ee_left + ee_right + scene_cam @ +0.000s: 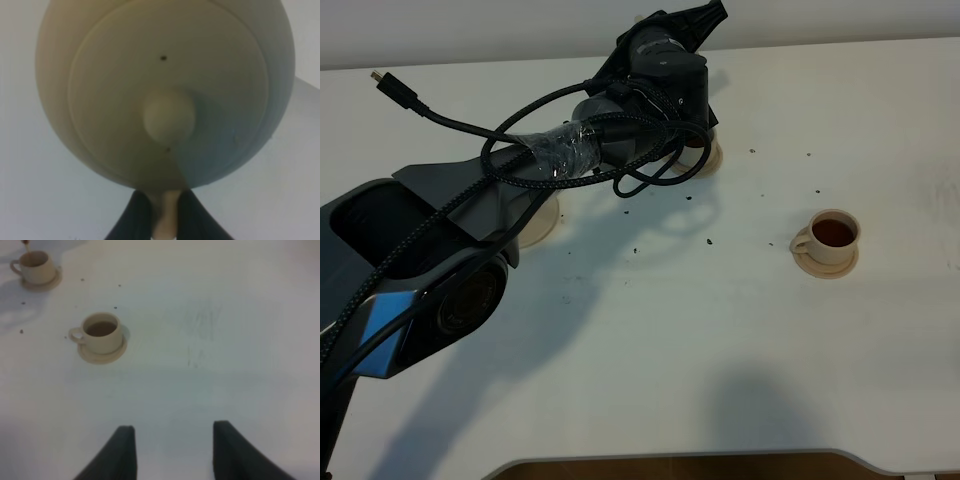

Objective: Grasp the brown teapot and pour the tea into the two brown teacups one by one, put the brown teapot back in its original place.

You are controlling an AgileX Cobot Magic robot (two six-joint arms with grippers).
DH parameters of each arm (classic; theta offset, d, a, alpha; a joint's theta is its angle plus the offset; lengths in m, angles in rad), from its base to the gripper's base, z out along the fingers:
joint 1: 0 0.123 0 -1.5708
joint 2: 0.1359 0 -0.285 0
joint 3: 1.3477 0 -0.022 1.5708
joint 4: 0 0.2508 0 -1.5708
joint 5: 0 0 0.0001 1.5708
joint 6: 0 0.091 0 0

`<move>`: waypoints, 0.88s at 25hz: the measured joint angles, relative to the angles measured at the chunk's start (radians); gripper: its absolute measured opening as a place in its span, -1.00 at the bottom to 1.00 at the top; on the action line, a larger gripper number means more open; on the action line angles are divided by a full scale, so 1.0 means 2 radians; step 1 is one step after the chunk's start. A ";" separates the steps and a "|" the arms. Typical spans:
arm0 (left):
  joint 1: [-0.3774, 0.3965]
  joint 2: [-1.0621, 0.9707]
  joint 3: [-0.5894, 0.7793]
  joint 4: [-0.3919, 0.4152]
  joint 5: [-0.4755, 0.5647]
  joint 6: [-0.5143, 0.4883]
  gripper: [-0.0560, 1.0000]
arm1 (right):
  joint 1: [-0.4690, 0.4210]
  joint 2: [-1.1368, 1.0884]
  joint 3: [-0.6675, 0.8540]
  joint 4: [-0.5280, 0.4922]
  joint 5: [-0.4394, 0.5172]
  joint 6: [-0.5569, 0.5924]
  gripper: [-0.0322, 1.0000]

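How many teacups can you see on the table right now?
2. One teacup sits on its saucer at the table's right, holding dark tea. The other teacup stands farther back on its own saucer, mostly hidden under the left arm in the high view.

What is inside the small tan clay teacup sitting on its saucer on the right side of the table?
Dark brown tea fills the small tan clay teacup on its round saucer, and the right wrist view shows the same. Its bottom is hidden under the liquid. The other teacup is too blurred to judge.

A white worktop point(670, 340) is dotted with dark specks point(708, 242). Two cup saucers point(825, 264) and a wider saucer point(542, 225) are set on it.
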 joint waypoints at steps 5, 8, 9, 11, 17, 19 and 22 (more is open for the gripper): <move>0.000 0.000 0.000 0.008 -0.010 0.002 -0.67 | 0.000 0.000 0.000 0.000 0.000 0.000 -0.20; 0.000 0.000 0.000 0.013 -0.013 0.003 -0.67 | 0.000 0.000 0.000 0.000 0.000 0.000 -0.20; 0.000 0.000 0.000 0.013 -0.013 0.003 -0.67 | 0.000 0.000 0.000 0.000 0.000 0.000 -0.20; 0.000 0.000 0.000 0.013 -0.017 0.003 -0.67 | 0.000 0.000 0.000 0.000 0.000 0.000 -0.20; 0.000 0.000 0.000 0.013 -0.024 0.003 -0.67 | 0.000 0.000 0.000 0.000 0.000 0.000 -0.20; 0.000 0.000 0.000 0.013 -0.025 0.003 -0.67 | 0.000 0.000 0.000 0.000 0.000 0.000 -0.20; 0.000 0.000 0.000 0.013 -0.026 0.003 -0.67 | 0.000 0.000 0.000 0.000 0.000 0.000 -0.20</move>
